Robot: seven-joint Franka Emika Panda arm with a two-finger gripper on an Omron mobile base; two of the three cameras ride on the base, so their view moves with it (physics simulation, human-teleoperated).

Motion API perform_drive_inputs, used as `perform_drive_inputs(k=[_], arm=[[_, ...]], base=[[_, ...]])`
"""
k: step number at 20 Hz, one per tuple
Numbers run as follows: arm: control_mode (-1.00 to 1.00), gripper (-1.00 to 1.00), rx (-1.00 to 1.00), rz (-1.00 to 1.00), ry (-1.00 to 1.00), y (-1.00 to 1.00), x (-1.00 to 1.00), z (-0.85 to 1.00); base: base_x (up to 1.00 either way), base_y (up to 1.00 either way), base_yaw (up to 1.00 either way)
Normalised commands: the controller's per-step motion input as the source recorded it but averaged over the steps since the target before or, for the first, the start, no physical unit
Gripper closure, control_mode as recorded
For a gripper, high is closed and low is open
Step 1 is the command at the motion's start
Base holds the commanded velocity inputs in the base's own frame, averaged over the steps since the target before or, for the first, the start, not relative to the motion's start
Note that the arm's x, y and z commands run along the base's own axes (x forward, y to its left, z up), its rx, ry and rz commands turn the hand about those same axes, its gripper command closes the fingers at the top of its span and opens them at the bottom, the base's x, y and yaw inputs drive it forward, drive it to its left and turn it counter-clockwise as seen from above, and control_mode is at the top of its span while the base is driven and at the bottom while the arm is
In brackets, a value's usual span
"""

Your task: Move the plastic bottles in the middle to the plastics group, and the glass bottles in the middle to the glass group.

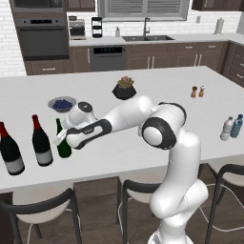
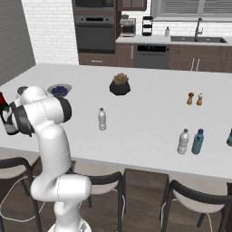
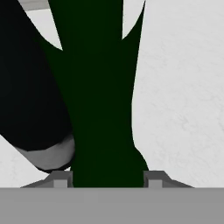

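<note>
White kitchen worktop: the claw is clamped on the green glass bottle, which stands just beside the two wine bottles. Placement step; judged next: release, then withdraw without toppling it.

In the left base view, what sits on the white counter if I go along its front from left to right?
Black wine bottle → second black wine bottle → green glass bottle, with the robot's hand at it → clear plastic bottle → blue plastic bottle.
</note>
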Motion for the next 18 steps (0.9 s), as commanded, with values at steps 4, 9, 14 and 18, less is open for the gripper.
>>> perform_drive_inputs(k=[4,9,14,18], arm=[[-1.0,-1.0,0.0,0.0,0.0,0.0,0.0,0.0],[-1.0,-1.0,0.0,0.0,0.0,0.0,0.0,0.0],[-1.0,-1.0,0.0,0.0,0.0,-0.06,0.0,0.0],[-1.0,-1.0,0.02,0.0,-0.01,-0.23,-0.01,0.13]], base=[[0.0,0.0,0.0],[0.0,0.0,0.0],[0.0,0.0,0.0],[0.0,0.0,0.0]])
